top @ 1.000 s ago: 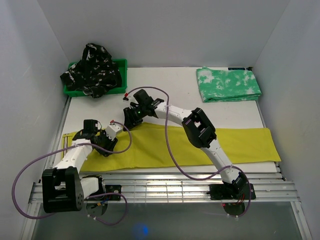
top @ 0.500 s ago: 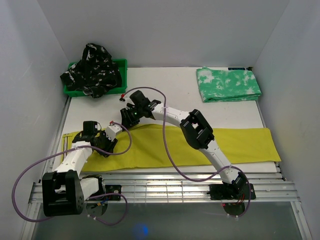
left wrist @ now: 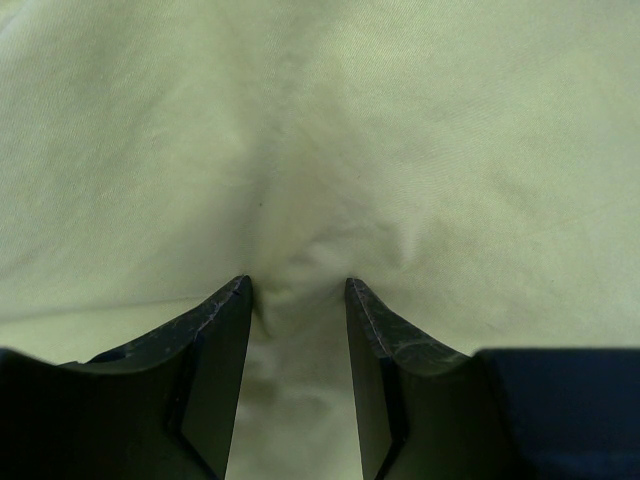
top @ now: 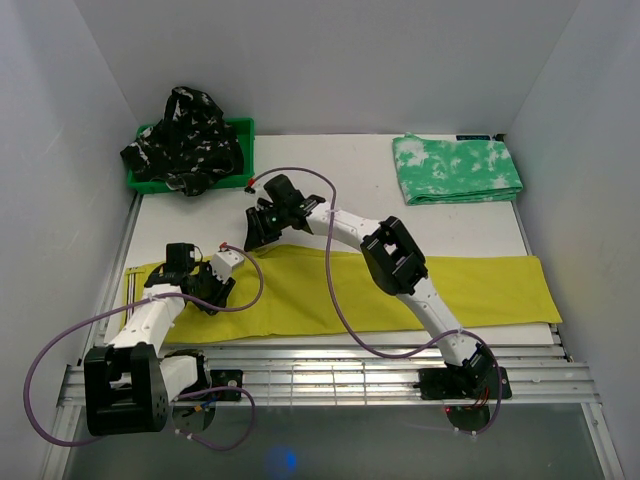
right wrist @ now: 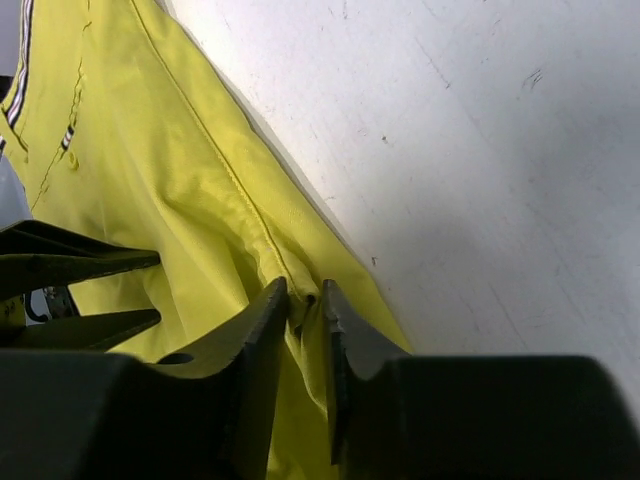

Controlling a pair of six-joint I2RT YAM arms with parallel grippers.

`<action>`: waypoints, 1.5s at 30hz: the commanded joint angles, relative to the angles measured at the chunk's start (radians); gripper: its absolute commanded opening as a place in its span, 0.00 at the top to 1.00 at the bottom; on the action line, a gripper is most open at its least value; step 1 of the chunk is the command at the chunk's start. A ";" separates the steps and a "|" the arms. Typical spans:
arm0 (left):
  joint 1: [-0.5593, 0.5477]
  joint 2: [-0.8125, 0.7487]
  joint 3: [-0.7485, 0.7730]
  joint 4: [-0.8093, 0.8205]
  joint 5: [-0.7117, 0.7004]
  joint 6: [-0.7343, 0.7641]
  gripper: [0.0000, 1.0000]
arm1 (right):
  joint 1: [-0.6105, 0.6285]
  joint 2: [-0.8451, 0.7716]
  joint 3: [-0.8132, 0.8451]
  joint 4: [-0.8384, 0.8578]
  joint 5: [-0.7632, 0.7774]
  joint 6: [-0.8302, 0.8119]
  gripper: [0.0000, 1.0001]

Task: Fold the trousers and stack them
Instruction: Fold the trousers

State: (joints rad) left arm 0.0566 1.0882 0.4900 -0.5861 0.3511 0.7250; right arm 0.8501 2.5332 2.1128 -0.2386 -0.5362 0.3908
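Observation:
The long mustard-yellow trousers (top: 470,285) lie flat along the near edge of the table. My left gripper (top: 207,287) presses down on their left part; in the left wrist view (left wrist: 297,283) a puckered fold of the yellow cloth (left wrist: 400,150) rises between its open jaws. My right gripper (top: 254,230) is at the cloth's far edge a little to the right; in the right wrist view (right wrist: 305,290) it is closing on the seamed hem of the yellow cloth (right wrist: 150,180). The green-and-white pair (top: 455,168) lies folded at the back right. The black patterned pair (top: 185,135) is heaped in the bin.
The green plastic bin (top: 243,140) stands at the back left corner. Bare white table (top: 350,185) lies between the bin and the folded green pair, also showing in the right wrist view (right wrist: 480,150). A metal rail (top: 330,375) runs along the near edge. Walls close in on three sides.
My right gripper has moved a little toward the back and is closing on the hem of the yellow trousers. The left gripper has stayed in place.

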 commanded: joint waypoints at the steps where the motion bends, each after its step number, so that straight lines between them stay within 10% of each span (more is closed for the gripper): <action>1: -0.001 0.013 -0.018 -0.063 0.003 -0.001 0.48 | -0.013 0.018 0.052 0.055 0.010 0.019 0.75; 6: -0.001 0.019 -0.016 -0.063 0.008 -0.006 0.48 | -0.022 0.022 0.065 0.079 0.004 0.026 0.92; 32: -0.001 0.039 -0.019 -0.064 0.005 -0.018 0.48 | -0.049 0.062 0.128 0.387 0.304 -0.217 0.92; 38: -0.001 0.050 -0.019 -0.064 0.014 -0.016 0.48 | -0.062 -0.046 0.060 0.338 0.272 -0.305 0.41; 45: -0.001 0.055 -0.018 -0.063 0.017 -0.015 0.48 | -0.106 -0.211 -0.102 0.156 0.136 -0.372 0.59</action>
State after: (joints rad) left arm 0.0566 1.1198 0.4988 -0.5632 0.3645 0.7162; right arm 0.7601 2.4226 2.0174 -0.0219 -0.3328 0.0700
